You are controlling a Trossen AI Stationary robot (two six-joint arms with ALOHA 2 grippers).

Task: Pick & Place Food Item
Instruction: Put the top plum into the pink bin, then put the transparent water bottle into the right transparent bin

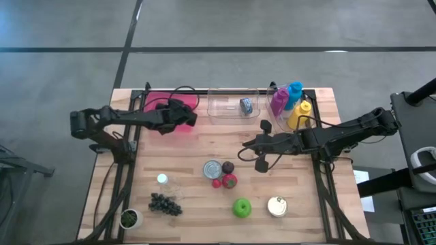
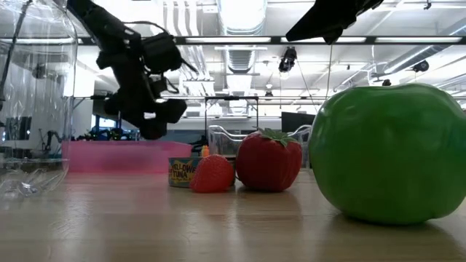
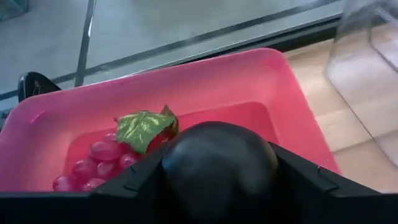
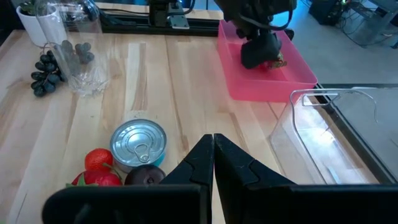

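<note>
A pink bin [image 1: 151,101] sits at the table's far left and holds red grapes with a green leaf [image 3: 102,160]. My left gripper [image 1: 176,116] hangs over this bin, shut on a dark round fruit [image 3: 219,165]; the low view shows it too [image 2: 155,125]. My right gripper [image 4: 213,140] is shut and empty, hovering above the table's middle [image 1: 248,143], right of a tuna can [image 1: 212,168]. Beside the can lie a dark plum [image 1: 228,166] and strawberries [image 1: 229,180]. My left gripper holds the dark round fruit [image 3: 217,149] between its two fingers, coming from above and slanting down. The fruit fills the gap and hides the fingertips. It is lifted clear, above the pink bin's [image 3: 292,93] inside [image 2: 156,131].
A clear bin [image 1: 235,105] with a small blue-grey item stands at the far middle, with coloured bottles [image 1: 289,102] to its right. Near the front are a green apple [image 1: 242,207], a gold can [image 1: 276,206], black grapes [image 1: 165,204], a glass [image 1: 162,180] and a small potted plant [image 1: 129,218].
</note>
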